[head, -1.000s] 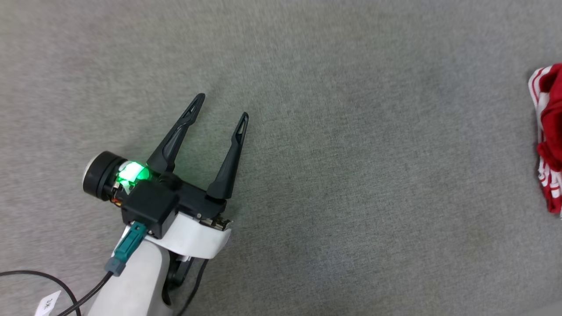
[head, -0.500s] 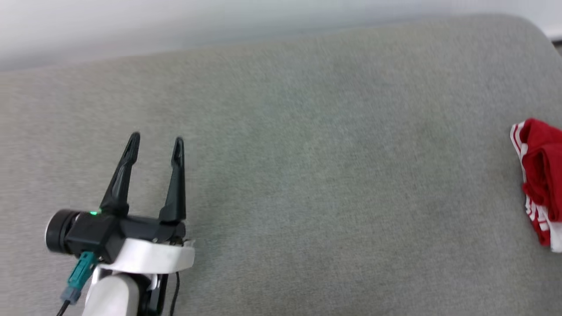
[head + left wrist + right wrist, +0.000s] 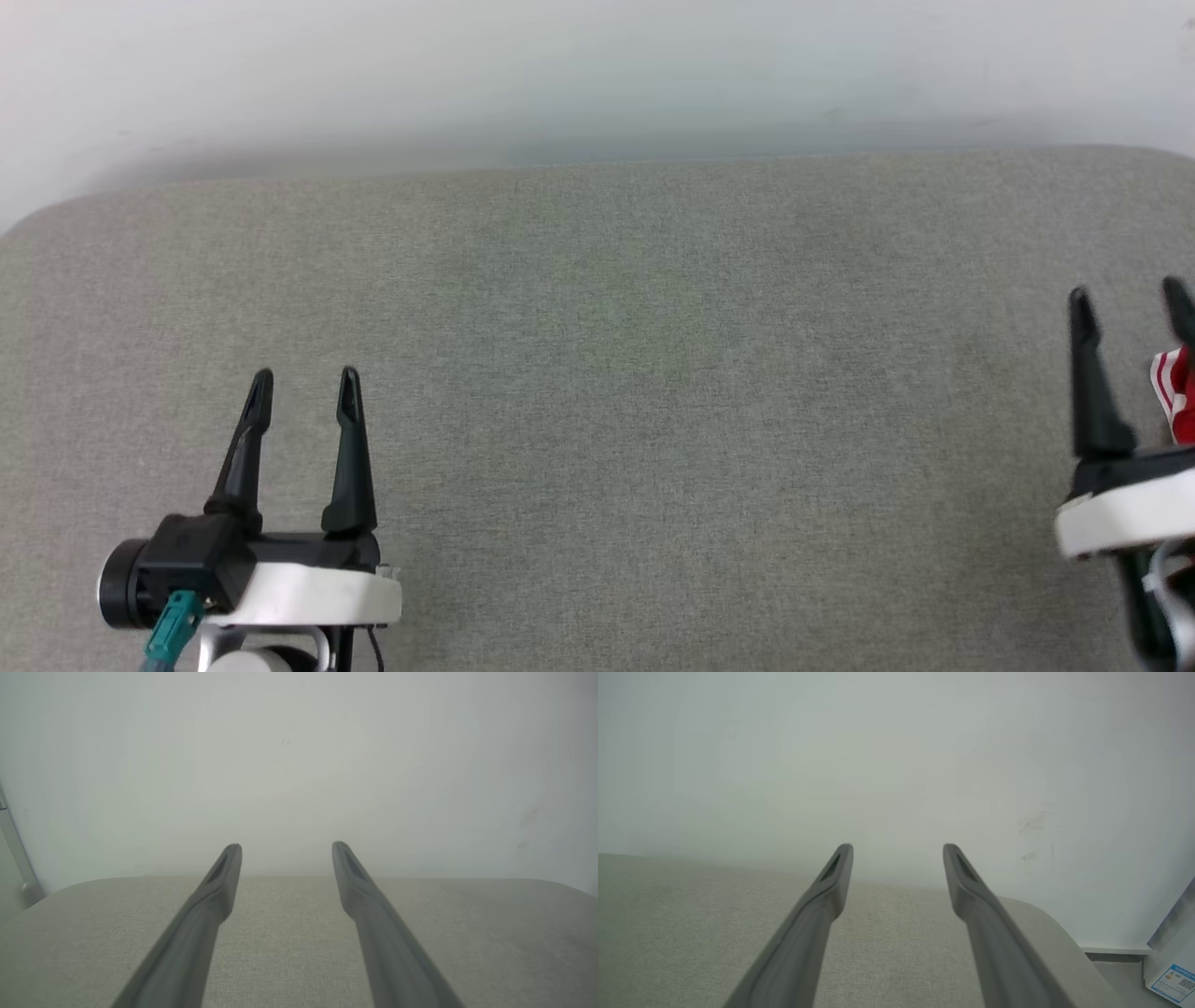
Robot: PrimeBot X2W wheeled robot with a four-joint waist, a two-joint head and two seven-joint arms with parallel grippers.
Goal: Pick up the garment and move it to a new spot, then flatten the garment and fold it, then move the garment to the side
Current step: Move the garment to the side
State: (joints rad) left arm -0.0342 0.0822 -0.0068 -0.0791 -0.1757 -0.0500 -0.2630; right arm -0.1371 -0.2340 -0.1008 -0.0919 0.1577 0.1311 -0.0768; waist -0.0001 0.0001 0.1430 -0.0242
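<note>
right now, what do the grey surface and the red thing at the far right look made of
The grey surface looks like woven upholstery cloth, matte: a fine weave grain shows, and its rounded corners suggest padding beneath. The garment is probably thin soft fabric, red with white stripes. It looks crumpled, but too little is in frame to judge the weave.

Surface: grey woven padded top (image 3: 597,392), rounded corners, running wide across the head view.
Wall: plain pale wall (image 3: 597,75), right behind the far edge.
Scuffs: faint grey marks (image 3: 1034,826) on that wall, right wrist view.
Label: blue-and-white sticker (image 3: 1174,982), bottom right corner.
Pipe: pale upright pipe (image 3: 14,854), left wrist view's left edge.
</note>
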